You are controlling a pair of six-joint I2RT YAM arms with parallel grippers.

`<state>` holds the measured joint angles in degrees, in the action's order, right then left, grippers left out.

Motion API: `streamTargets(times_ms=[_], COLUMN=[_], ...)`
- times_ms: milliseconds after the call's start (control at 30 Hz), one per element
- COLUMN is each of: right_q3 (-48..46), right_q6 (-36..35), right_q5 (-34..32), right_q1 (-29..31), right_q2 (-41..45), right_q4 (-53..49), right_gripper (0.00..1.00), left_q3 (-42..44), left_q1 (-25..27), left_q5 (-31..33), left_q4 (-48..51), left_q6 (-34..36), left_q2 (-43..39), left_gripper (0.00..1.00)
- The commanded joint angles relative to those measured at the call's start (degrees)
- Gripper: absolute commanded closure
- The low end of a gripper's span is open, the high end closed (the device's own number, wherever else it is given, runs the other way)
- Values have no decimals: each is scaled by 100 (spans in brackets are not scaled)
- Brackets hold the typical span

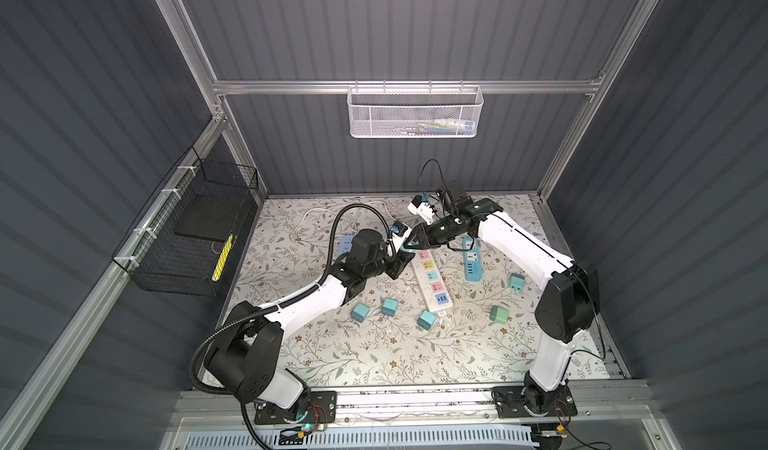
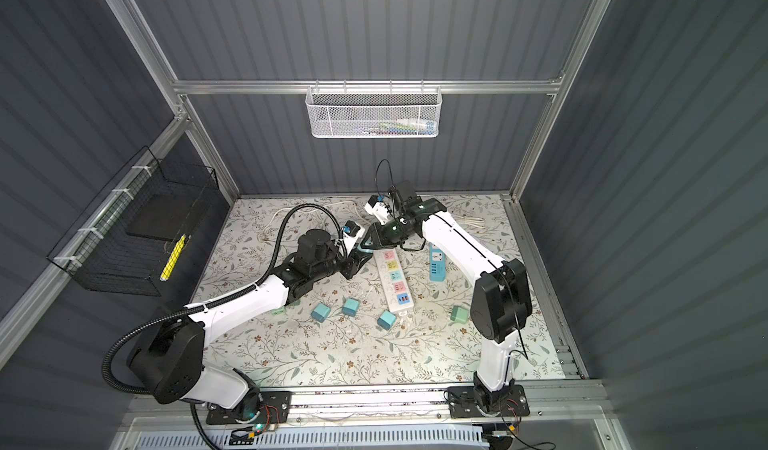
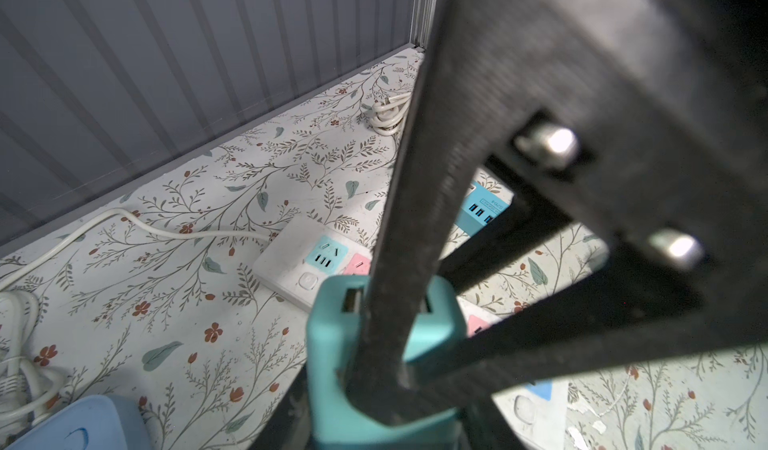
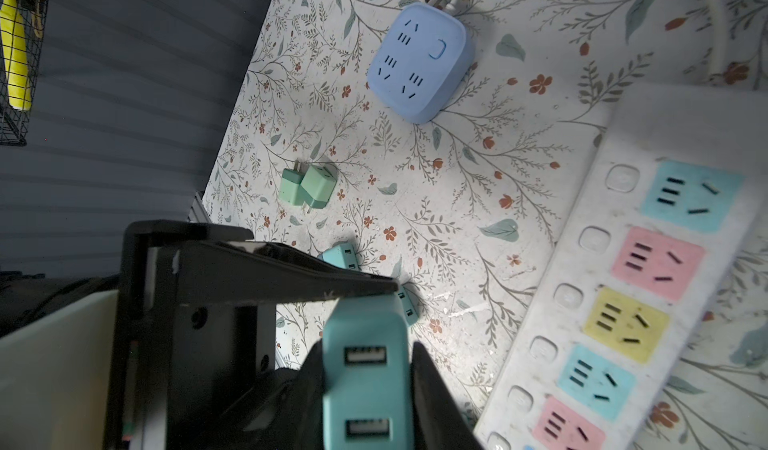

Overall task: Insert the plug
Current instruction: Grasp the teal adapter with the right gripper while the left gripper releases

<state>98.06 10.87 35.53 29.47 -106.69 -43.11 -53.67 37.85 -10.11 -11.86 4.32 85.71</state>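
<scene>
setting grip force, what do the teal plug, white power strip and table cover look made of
teal plug: probably hard moulded plastic, matte, with crisp rounded edges. power strip: likely white plastic, scuffed, with coloured socket faces. table cover: seems a printed floral sheet, paper or vinyl; cannot tell.

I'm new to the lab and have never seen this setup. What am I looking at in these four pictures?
Two robot arms stand at a floral table. Two pictures look down from overhead; the other two come from cameras on the wrists. On the table lie a white power strip, a blue power strip, a blue socket block and loose plugs. The left gripper and right gripper are both shut on one teal plug near the white power strip's far end.
</scene>
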Motion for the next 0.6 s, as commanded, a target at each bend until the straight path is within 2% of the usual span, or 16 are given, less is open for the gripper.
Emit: streamTargets(times_ms=[0,167,367,433,567], right_q3=[150,-262,-842,-1082,-1223], right_q6=[156,240,56,-50,-387], right_q5=[-340,-1171,-2363,-2765,-3287], right_q1=[40,41,40,32,27], right_q2=[-21,234,308,283,43], right_q4=[-34,680,1786,2264,2744], right_gripper=[78,82,82,82,82], left_q3=[-156,-241,324,329,6], left_q1=[39,38,-50,-223,-462], left_q5=[292,1351,2951,3157,3116], left_q4=[136,496,21,112,628], left_q6=[68,-206,-765,-1034,-1467], left_q2=[-106,-372,-1017,-990,-759], left_gripper=[50,29,0,0,0])
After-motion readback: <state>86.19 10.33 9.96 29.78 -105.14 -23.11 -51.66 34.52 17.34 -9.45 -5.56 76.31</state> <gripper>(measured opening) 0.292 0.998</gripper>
